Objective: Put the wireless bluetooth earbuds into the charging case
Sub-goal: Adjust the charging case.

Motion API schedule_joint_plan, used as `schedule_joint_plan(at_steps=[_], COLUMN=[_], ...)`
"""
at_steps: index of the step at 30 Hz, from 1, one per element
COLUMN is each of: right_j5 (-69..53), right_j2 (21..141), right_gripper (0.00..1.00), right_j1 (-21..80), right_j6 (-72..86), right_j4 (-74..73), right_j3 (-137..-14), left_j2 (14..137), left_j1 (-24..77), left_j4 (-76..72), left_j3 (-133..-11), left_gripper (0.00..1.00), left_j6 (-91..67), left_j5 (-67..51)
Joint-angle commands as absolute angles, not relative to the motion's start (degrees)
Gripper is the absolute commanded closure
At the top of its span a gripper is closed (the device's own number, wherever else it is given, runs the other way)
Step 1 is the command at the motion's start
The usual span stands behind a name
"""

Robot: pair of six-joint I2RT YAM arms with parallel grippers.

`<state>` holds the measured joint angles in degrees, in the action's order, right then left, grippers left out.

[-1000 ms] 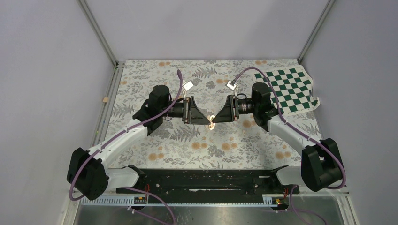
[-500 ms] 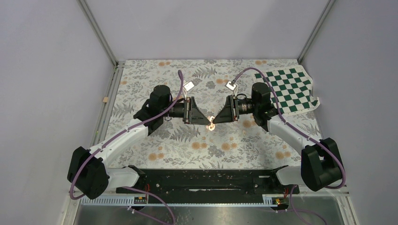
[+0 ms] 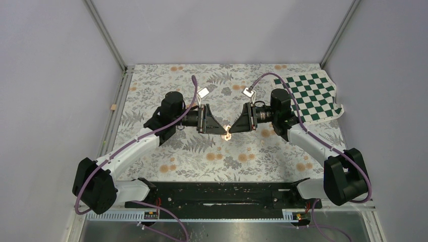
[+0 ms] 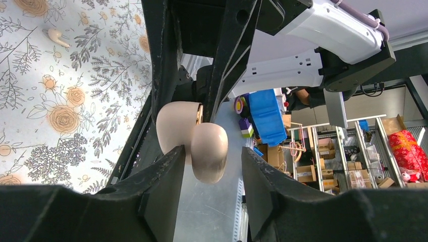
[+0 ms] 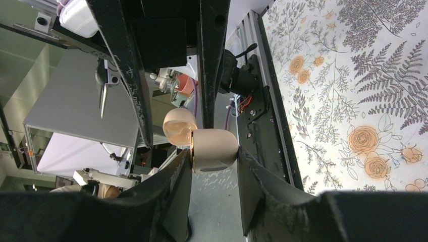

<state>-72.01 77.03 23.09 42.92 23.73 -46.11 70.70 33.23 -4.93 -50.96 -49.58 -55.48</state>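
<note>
Peach charging case point(image 5: 214, 148) in right end effector point(image 5: 212, 157), left end effector point(image 4: 213, 154) opposite

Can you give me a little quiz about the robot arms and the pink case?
1. True or false: the charging case lies on the table.
2. Which tool grips the case? A) left B) right C) neither
3. Left wrist view: where is the loose earbud?
Key: 1 false, it is held up in the air. 2 B, the right tool. 3 On the flowery cloth, apart from the case.
</note>
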Motion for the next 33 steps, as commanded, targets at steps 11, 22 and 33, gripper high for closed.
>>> schedule_joint_plan(at_steps=[11, 22, 33], right_j5=[-73.34, -71.62, -54.48], right_j2=[77.52, 76.8, 73.08], right_gripper=[1.0, 1.0, 1.0], right_j1=[23.47, 23.47, 23.64], right_j6=[43.11, 42.08, 34.53], right_j4=[26.38, 22.98, -7.18], right_j3=[-46.83, -47.73, -53.68], left_j2=[69.58, 67.62, 57.99], left_j1=[32.13, 31.82, 39.53], left_j4=[-11.57, 1.84, 22.09], left_j3=[-49.68, -53.3, -60.74], left_gripper=[0.63, 0.35, 0.16], left_j6=[-51.16, -42.43, -29.21], left_j5=[-58.41, -50.28, -22.88])
